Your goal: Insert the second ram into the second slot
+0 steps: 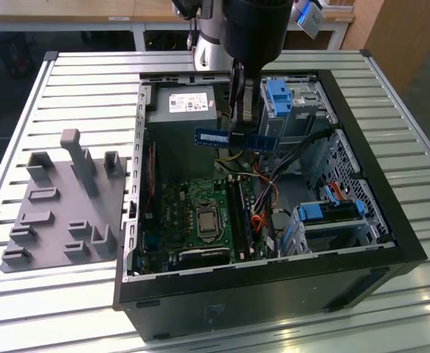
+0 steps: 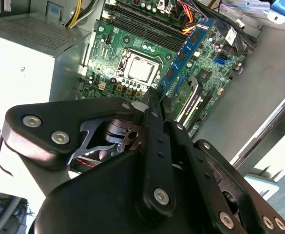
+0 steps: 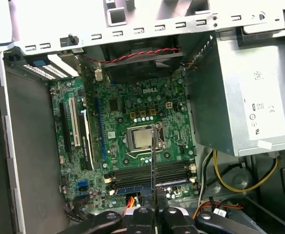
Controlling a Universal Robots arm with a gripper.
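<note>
The second ram [image 1: 238,140], a thin blue board stick, hangs level in the air over the open computer case [image 1: 391,220], above the motherboard [image 1: 174,213]. My gripper [image 1: 237,129] comes down from above and is shut on the stick near its middle. In the second wrist view the ram [image 2: 187,52] sticks out past my gripper [image 2: 155,100]. In the first wrist view the ram [image 3: 153,156] shows edge-on over the row of dark memory slots [image 3: 132,175] below the processor socket [image 3: 143,139]. The slots [image 1: 240,213] lie well under the stick; I cannot tell which is the second slot.
A grey power supply box [image 1: 181,110] fills the case's far corner. Blue drive brackets [image 1: 279,99] stand behind the gripper, another [image 1: 331,212] at the exterior view's right. Orange and black cables [image 1: 262,202] run beside the slots. A grey holder block [image 1: 60,206] lies outside the case.
</note>
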